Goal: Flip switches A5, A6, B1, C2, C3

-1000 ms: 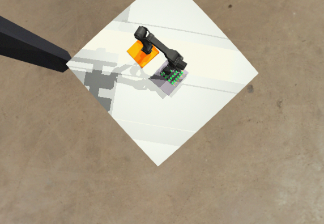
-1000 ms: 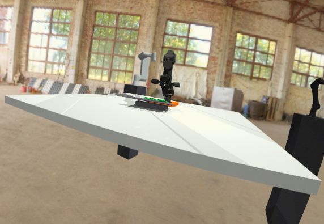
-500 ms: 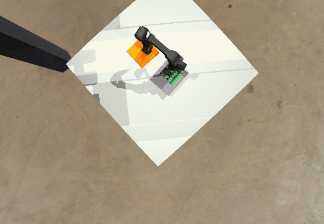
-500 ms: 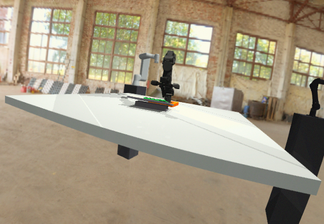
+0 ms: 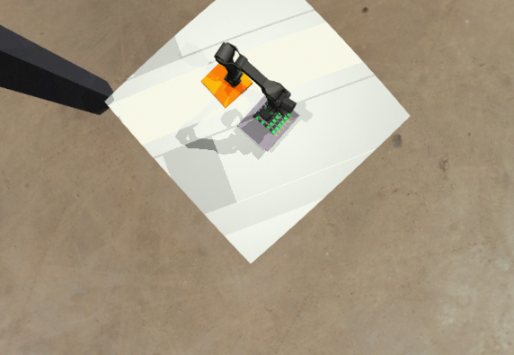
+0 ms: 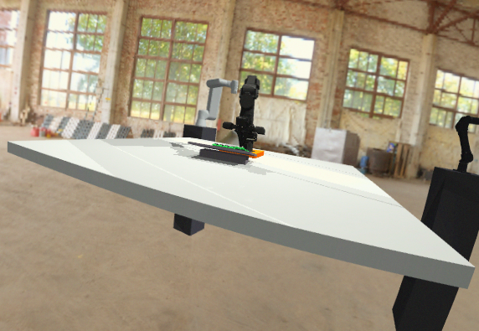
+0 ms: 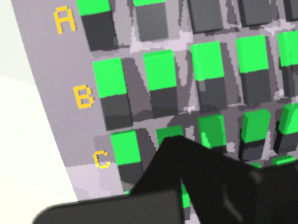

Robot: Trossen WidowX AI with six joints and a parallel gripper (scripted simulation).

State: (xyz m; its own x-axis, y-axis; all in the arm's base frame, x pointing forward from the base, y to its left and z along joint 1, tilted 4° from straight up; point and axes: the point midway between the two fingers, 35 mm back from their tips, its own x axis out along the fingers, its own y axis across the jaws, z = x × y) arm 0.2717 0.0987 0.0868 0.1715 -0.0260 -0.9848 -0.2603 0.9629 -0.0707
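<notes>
The switch panel point(image 5: 268, 144) point(image 7: 55, 75) bears rows of green and dark rocker switches. My gripper point(image 7: 173, 144) point(image 6: 248, 146) is shut and empty, its tip over the near part of switch C2 point(image 7: 170, 132) in the wrist view; contact cannot be told. Switch C3 point(image 7: 212, 131) is just right of the tip, partly behind the finger. Switch B1 point(image 7: 112, 92) shows at the left, green half at the far end, dark half nearer. Switch A5 point(image 7: 293, 8) is cut off at the top right corner; A6 is out of view. Which ends are raised is not clear.
Neighbouring switches C1 point(image 7: 126, 148), B2 point(image 7: 160, 72) and C4 point(image 7: 255, 126) stand close around the tip. Row D is mostly behind the fingers. The arm's orange base plate point(image 5: 213, 81) lies beside the panel on the white table point(image 5: 288, 193).
</notes>
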